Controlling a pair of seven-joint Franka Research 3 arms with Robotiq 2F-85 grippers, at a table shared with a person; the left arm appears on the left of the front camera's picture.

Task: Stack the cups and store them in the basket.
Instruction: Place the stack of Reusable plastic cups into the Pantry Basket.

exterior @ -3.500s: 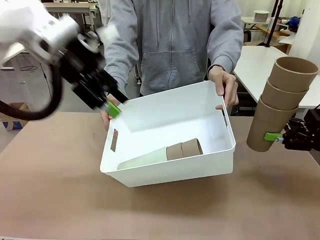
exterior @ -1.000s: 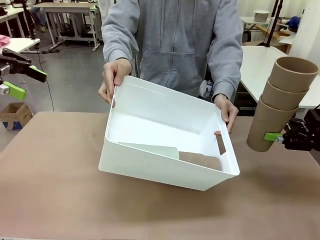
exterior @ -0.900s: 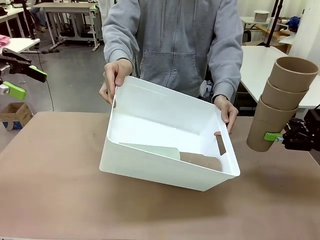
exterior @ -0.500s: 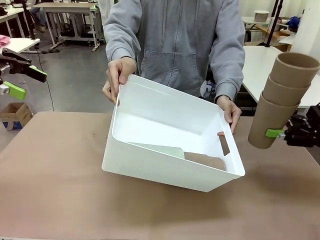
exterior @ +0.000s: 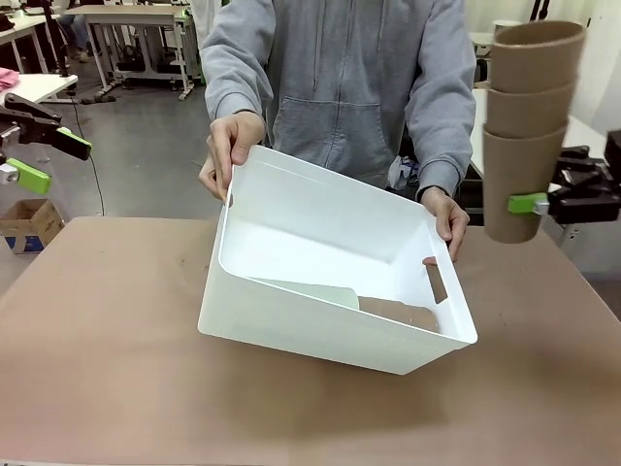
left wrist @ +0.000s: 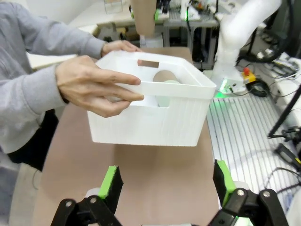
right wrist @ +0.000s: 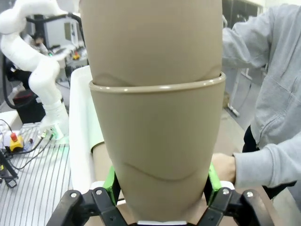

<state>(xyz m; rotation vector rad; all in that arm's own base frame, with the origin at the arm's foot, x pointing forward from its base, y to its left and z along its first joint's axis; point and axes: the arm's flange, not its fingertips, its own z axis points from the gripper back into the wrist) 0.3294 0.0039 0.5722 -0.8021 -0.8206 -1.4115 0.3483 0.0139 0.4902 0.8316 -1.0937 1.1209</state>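
Note:
My right gripper (exterior: pixel 524 205) is shut on the bottom cup of a stack of three tan-brown cups (exterior: pixel 524 116), held upright in the air right of the basket. In the right wrist view the stack (right wrist: pixel 157 117) sits between the green pads of the gripper (right wrist: pixel 160 186). A person tilts the white basket (exterior: pixel 320 330) toward me with both hands. Inside it lie a mint-green cup (exterior: pixel 310 291) and brown cups (exterior: pixel 398 313) on their sides. My left gripper (exterior: pixel 50 160) hangs open at the far left, away from the table. In the left wrist view the basket (left wrist: pixel 150 117) lies beyond the left gripper (left wrist: pixel 167 183).
The person's hands (exterior: pixel 231 146) grip the basket's left rim and right handle side (exterior: pixel 448 216). The brown table (exterior: pixel 107 369) has free room left of and in front of the basket. One hand (left wrist: pixel 94 87) grips the basket's near rim in the left wrist view.
My right gripper has risen with the stack and turned it from leaning to upright. The person has shifted the tilted basket slightly to the right. The left gripper has moved away from the basket to the far left.

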